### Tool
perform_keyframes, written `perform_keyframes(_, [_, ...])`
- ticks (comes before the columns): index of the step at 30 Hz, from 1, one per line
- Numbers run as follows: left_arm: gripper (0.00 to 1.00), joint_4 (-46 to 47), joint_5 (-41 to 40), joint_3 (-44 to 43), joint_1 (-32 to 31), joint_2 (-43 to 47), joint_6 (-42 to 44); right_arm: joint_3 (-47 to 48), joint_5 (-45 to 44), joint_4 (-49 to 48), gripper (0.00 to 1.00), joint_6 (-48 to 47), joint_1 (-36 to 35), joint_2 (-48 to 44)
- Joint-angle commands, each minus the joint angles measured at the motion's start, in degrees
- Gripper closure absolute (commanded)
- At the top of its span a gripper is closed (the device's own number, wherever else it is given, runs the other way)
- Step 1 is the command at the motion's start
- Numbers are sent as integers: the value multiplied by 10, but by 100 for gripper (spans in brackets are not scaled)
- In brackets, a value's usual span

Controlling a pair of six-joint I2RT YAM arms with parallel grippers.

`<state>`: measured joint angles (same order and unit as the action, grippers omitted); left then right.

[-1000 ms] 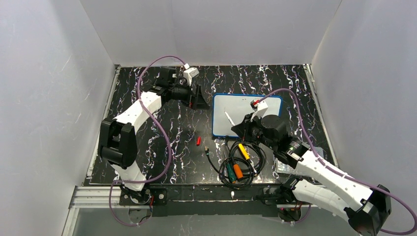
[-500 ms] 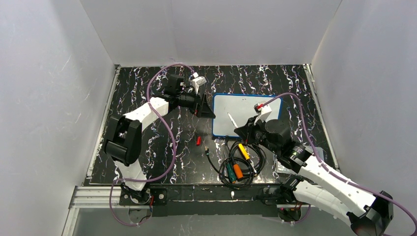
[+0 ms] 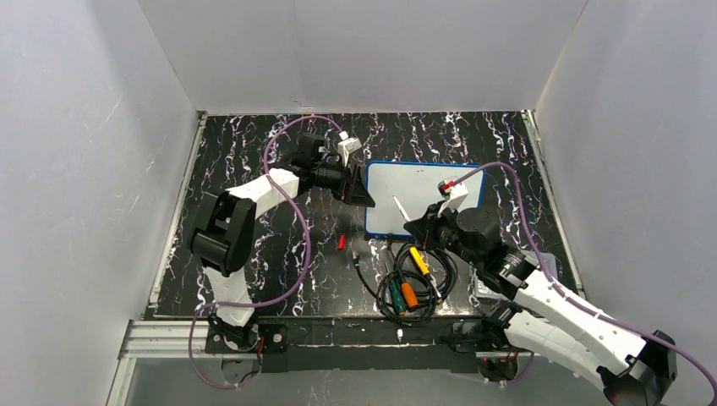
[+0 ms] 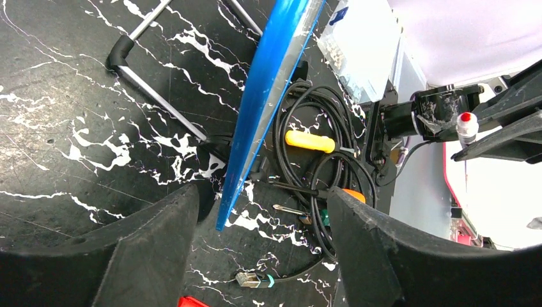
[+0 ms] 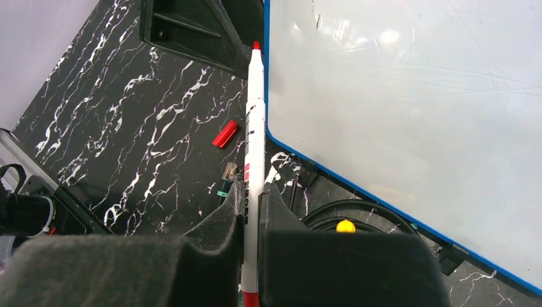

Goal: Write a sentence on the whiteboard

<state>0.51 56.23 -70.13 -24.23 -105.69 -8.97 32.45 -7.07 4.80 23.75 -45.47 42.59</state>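
Observation:
The whiteboard [image 3: 427, 193], white with a blue rim, stands propped on metal legs on the dark marbled table; no sentence shows on its face [image 5: 409, 109]. My left gripper [image 3: 363, 191] is at the board's left edge. In the left wrist view its jaws [image 4: 259, 256] stand open, with the board's blue rim [image 4: 268, 96] and near corner between the fingers, touching neither. My right gripper [image 5: 254, 192] is shut on a white marker [image 5: 255, 115] with its red tip pointing forward over the board's face. From above, the marker [image 3: 396, 206] hangs over the board's lower left part.
A red marker cap [image 3: 341, 243] lies left of the board's near corner. A coil of black cable with yellow, orange and green handles [image 3: 410, 279] sits in front of the board, a network plug [image 4: 262, 279] beside it. A clear plastic box [image 4: 358, 51] lies at right.
My left arm has moved a little right and down by the board's left edge, its jaws narrowing. The right gripper with the marker has shifted slightly.

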Motion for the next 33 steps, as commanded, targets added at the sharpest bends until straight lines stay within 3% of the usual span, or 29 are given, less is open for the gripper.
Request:
perform_keyframes(1, [32, 15, 16, -25, -3, 0, -7, 15, -11, -33, 99, -12, -3, 20])
perform_keyframes(8, [47, -1, 6, -39, -12, -20, 2, 46, -33, -74, 99, -9, -5, 73])
perform_keyframes(19, [79, -55, -15, -47, -20, -21, 53, 100, -89, -95, 99, -9, -20, 168])
perform_keyframes(30, [99, -73, -38, -41, -25, -9, 87, 122, -119, -112, 99, -15, -37, 219])
perform_keyframes(33, [100, -77, -44, -40, -28, -6, 101, 128, -127, -113, 99, -17, -41, 232])
